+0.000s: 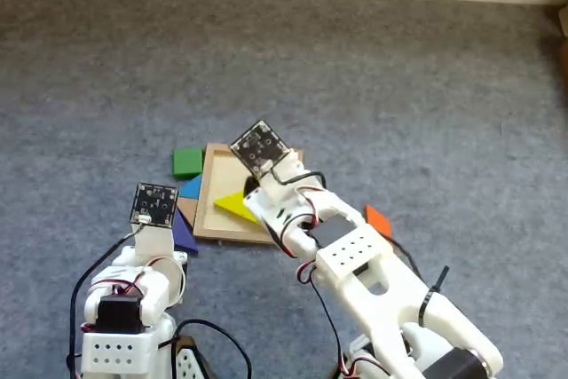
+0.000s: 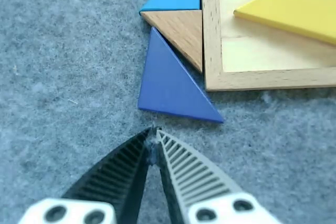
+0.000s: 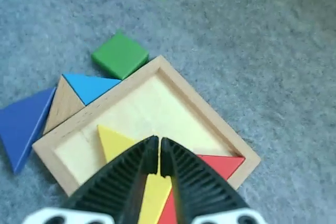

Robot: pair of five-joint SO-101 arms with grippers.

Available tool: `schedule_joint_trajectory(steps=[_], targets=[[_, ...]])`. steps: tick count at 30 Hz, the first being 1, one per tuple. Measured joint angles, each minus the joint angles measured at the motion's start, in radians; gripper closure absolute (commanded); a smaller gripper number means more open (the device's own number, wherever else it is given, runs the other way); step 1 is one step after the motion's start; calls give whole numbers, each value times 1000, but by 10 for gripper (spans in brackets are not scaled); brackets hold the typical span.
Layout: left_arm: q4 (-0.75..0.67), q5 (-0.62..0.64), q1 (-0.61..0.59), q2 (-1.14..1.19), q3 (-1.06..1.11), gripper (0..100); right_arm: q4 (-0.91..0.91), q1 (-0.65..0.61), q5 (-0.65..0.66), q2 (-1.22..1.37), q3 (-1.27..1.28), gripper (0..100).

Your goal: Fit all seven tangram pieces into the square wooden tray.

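Yellow triangle (image 3: 113,141) just beneath right gripper (image 3: 159,141), inside wooden tray (image 3: 210,115).

High view: right arm covers tray's (image 1: 226,234) right side, orange piece (image 1: 378,218) partly. Right wrist view: right gripper (image 3: 159,141) hides parts of yellow triangle (image 3: 113,141), red triangle (image 3: 226,163).

The left arm (image 1: 133,303) and the right arm (image 1: 368,268) are white plastic shells with rows of small holes, black servo blocks and looping black and red wires. A black cable tie (image 1: 432,295) binds the right one. The left pincer (image 2: 154,135) pairs a black ribbed finger with a pale grey one. The right pincer (image 3: 159,145) has two black ribbed fingers.
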Motion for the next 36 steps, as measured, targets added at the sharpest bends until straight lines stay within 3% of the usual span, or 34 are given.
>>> schedule_joint_trajectory(steps=[10,24,36], targets=[[0,0,0,0,0,994,-34,18,-87,75,0,984],[0,0,0,0,0,994,-40,66,-89,356,-126,984],[0,0,0,0,0,994,-44,15,-91,390,-152,984]])
